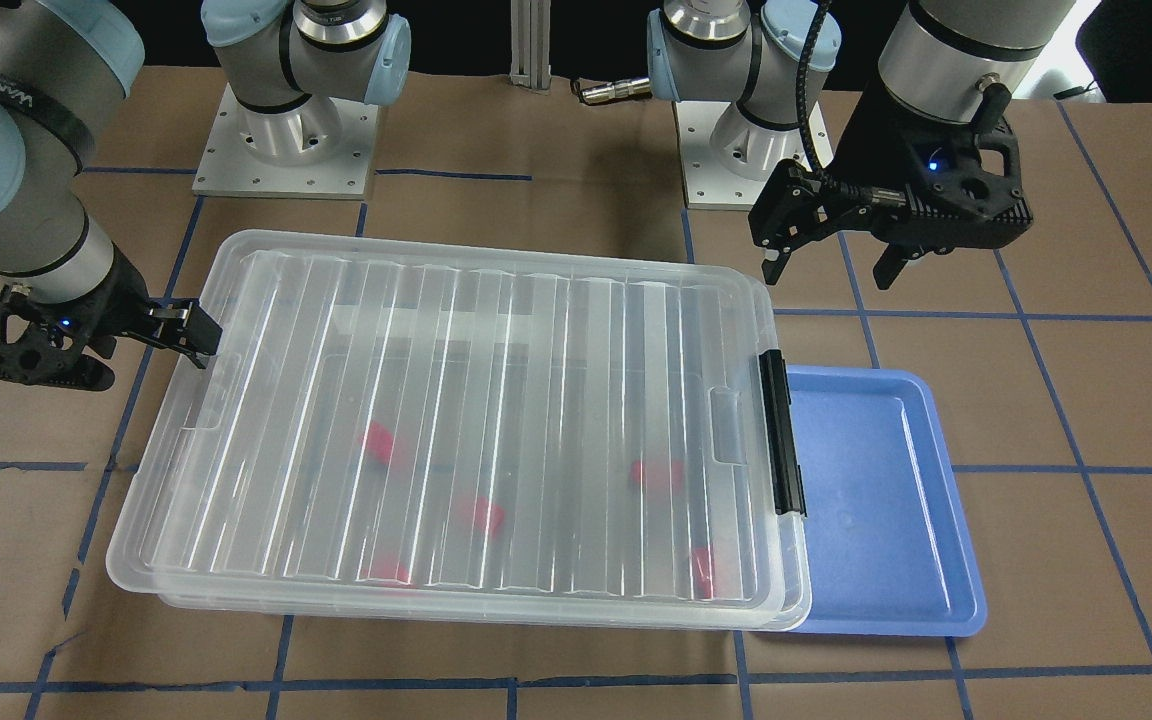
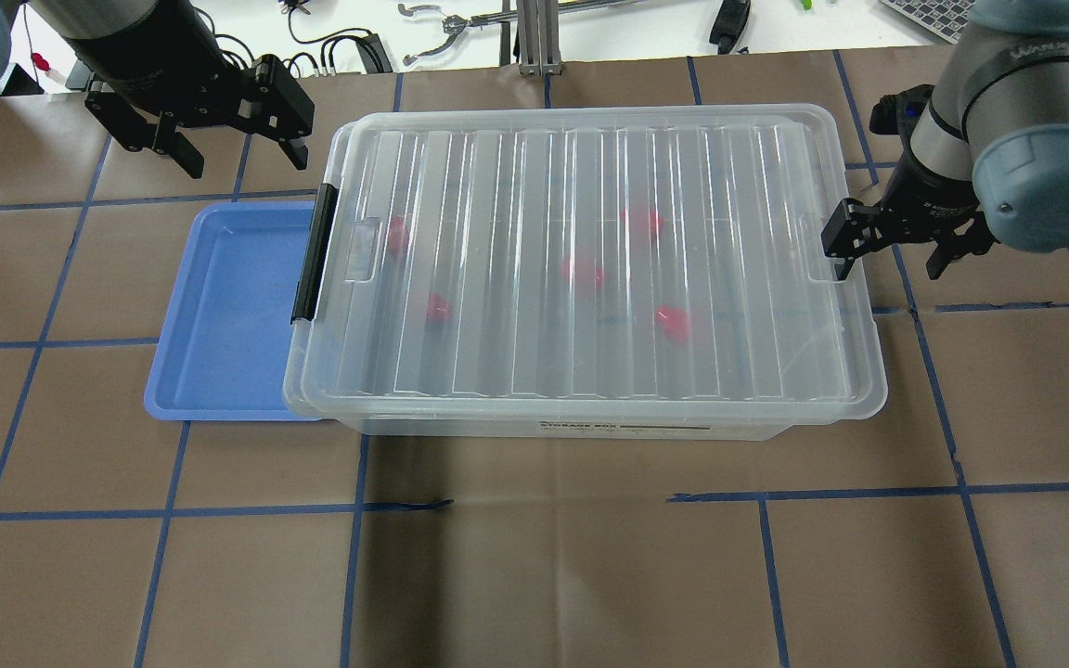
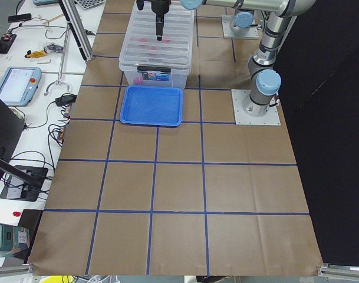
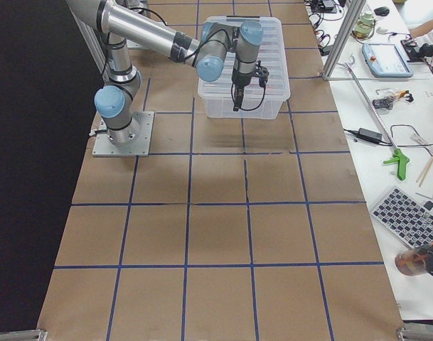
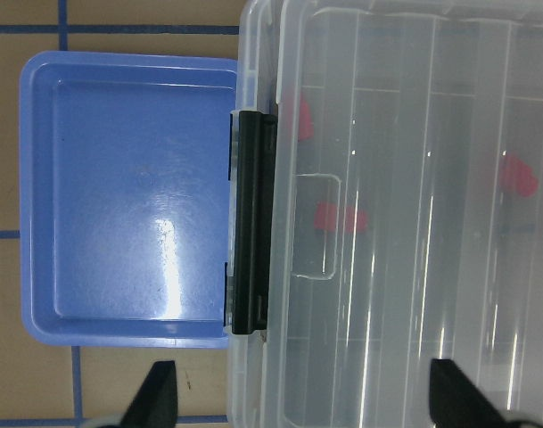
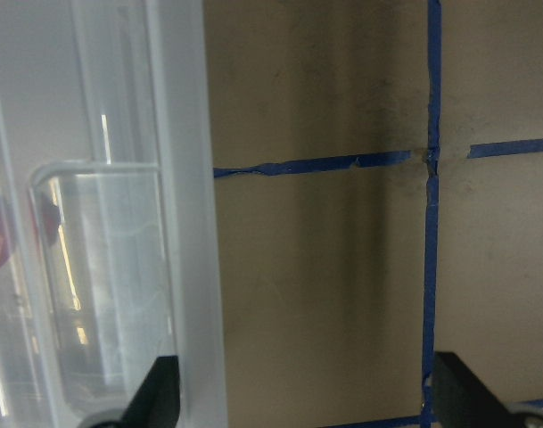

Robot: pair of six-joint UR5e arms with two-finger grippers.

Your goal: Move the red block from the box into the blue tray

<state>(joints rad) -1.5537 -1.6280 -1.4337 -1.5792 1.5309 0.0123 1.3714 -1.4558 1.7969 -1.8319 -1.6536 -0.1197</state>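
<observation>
The clear box (image 2: 590, 186) lies on the table with its ribbed lid shut and its black latch (image 2: 312, 255) on the short side by the blue tray (image 2: 228, 306). Several red blocks (image 2: 581, 272) show blurred through the lid (image 1: 496, 400). The tray (image 1: 876, 500) is empty and partly tucked under the box rim. My left gripper (image 2: 245, 158) is open and empty, above the table beside the box's latch corner, beyond the tray. My right gripper (image 2: 887, 269) is open and empty at the opposite short side, one finger over the lid rim (image 6: 182, 178), the other over the table.
The table is brown paper with a blue tape grid (image 2: 553, 501). Both arm bases (image 1: 286, 130) stand behind the box in the front-facing view. Beyond the table's far edge, a bench (image 2: 460, 28) holds cables and tools.
</observation>
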